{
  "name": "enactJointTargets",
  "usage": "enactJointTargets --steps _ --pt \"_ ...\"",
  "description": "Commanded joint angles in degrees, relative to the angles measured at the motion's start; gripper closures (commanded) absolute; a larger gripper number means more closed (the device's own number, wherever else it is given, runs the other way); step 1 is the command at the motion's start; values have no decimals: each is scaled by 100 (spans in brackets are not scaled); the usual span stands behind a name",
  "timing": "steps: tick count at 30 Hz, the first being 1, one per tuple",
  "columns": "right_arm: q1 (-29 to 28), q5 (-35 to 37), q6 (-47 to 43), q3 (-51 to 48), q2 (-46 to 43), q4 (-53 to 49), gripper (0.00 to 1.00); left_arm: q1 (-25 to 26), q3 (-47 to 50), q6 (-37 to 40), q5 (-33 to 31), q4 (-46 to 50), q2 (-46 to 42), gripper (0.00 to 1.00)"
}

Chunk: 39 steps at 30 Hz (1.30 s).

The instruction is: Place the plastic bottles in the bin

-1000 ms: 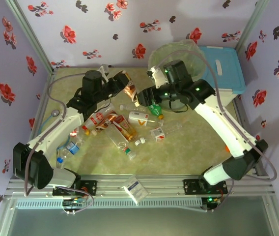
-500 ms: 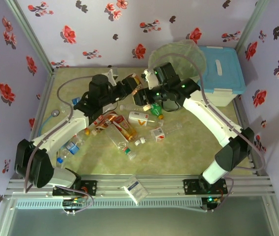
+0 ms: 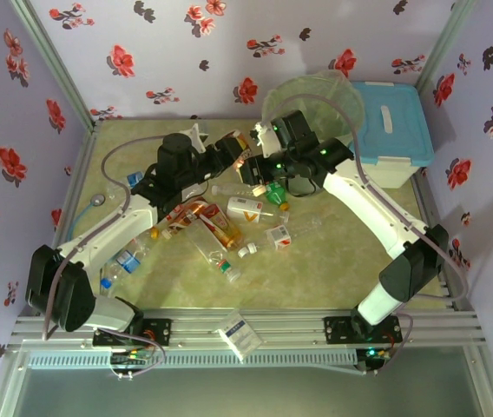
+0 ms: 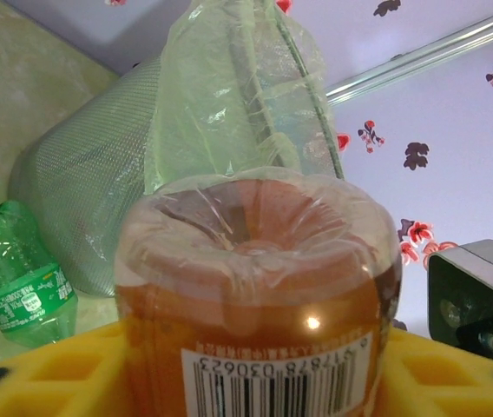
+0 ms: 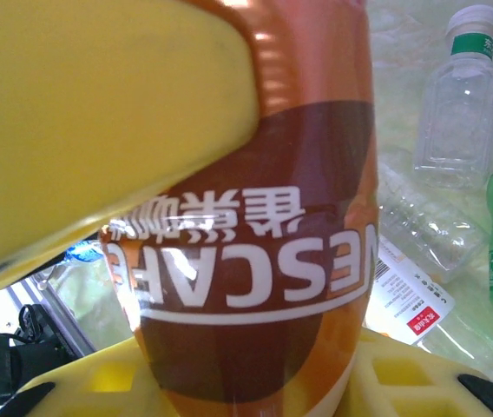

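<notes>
Task is only getting started: Nescafe bottle (image 5: 255, 261) is hanging at 8 o'clock of the bin (image 3: 312, 76), right gripper (image 5: 246, 287) clamping it, left gripper (image 4: 255, 382) jaws straddling its base, grip strength cannot tell, about ten loose bottles (image 3: 216, 228) lying mid-table.

Lilac walls (image 3: 168, 52) printed with red and dark flowers, silver metal corner posts (image 3: 51, 61), pale green marbled tabletop (image 3: 333, 261), white box with blue lid (image 3: 403, 135) at far right, metal rail (image 3: 290, 326) along near edge
</notes>
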<state>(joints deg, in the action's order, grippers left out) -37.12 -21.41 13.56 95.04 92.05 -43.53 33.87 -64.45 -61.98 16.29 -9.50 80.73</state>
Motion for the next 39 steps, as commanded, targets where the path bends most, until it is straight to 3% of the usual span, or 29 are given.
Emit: enactJointTargets --steps 1,3,6,11,15,22,31,39 --pt "-15 62 -37 108 -38 112 70 18 -11 78 -90 -108 -12 21" --pt "16 152 -101 195 -41 -4 70 -57 -51 195 -280 161 -121 7" --pt "127 313 -245 397 -73 -256 71 -242 40 397 -655 566 -478 0" --pt "349 998 -783 899 -135 -736 74 -626 191 1024 -1108 1919 -1202 0" --pt "890 1467 -833 1650 31 -1090 75 -743 383 1534 -1681 3319 -1726 0" --pt "1617 2758 -1430 3073 887 -1539 76 -926 1183 1466 -1828 4163 -2543 0" --pt "2255 2812 -1850 5037 2667 -2494 78 -927 1531 1322 -2018 4857 -3053 0" --pt "2323 2484 -2020 5107 3321 -2810 79 -926 1542 1327 -2786 5754 -3300 0"
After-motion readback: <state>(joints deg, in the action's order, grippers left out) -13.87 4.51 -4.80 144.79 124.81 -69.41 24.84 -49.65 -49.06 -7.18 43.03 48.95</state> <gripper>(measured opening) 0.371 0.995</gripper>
